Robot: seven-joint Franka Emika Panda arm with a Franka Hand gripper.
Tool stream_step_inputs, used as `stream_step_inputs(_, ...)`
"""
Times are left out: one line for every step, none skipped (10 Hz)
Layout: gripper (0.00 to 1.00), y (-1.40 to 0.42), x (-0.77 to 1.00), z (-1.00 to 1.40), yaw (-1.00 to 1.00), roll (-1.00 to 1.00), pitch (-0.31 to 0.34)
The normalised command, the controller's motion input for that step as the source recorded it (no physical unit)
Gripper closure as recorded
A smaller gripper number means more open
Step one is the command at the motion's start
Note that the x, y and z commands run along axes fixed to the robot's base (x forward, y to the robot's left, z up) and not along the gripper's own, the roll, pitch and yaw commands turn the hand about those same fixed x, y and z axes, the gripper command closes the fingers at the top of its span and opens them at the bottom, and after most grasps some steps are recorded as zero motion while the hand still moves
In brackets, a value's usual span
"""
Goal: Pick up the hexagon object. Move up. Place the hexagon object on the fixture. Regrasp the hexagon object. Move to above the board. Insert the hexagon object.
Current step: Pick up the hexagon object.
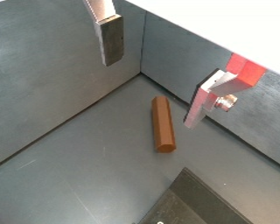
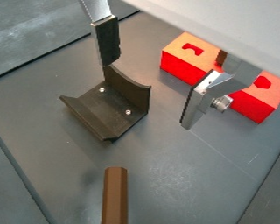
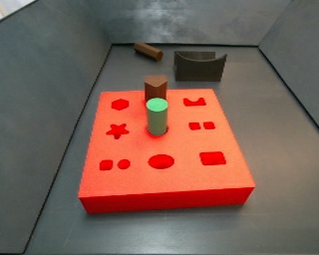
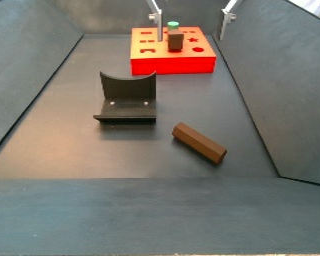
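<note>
The hexagon object (image 4: pixel 199 142), a slim dark-brown faceted peg, lies flat on the grey floor near a side wall; it also shows in a wrist view (image 1: pixel 164 124) and in a side view (image 3: pixel 148 50). The fixture (image 4: pixel 127 98), a dark block with a curved notch, stands beside it, apart from it (image 2: pixel 108 109). The red-orange board (image 3: pixel 162 149) lies beyond the fixture. My gripper (image 1: pixel 152 92) hangs open and empty high above the floor, over the area of peg and fixture (image 2: pixel 150 94). Only its fingertips (image 4: pixel 156 14) show at the frame's top edge in a side view.
A green cylinder (image 3: pixel 157 117) and a stouter brown peg (image 3: pixel 155 88) stand upright in the board. Grey walls enclose the floor on all sides; a wall corner (image 1: pixel 140 74) is close to the peg.
</note>
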Motion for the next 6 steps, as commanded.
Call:
stream_step_inputs(0.0,0.06,-0.66,-0.37,0.0,0.0,-0.066)
stream_step_inputs(0.0,0.38,0.0,-0.59,0.67,0.0,-0.016)
stream_step_inputs(0.0,0.35,-0.12,-0.82,0.82,-0.01,-0.094)
stream_step_inputs(0.0,0.21,-0.02,-0.85,1.0,-0.02,-0.107)
stream_step_inputs(0.0,0.03,-0.03,-0.7,0.87,-0.04,-0.204)
stream_step_inputs(0.0,0.0,0.0,-0.73,0.66,-0.02,-0.213)
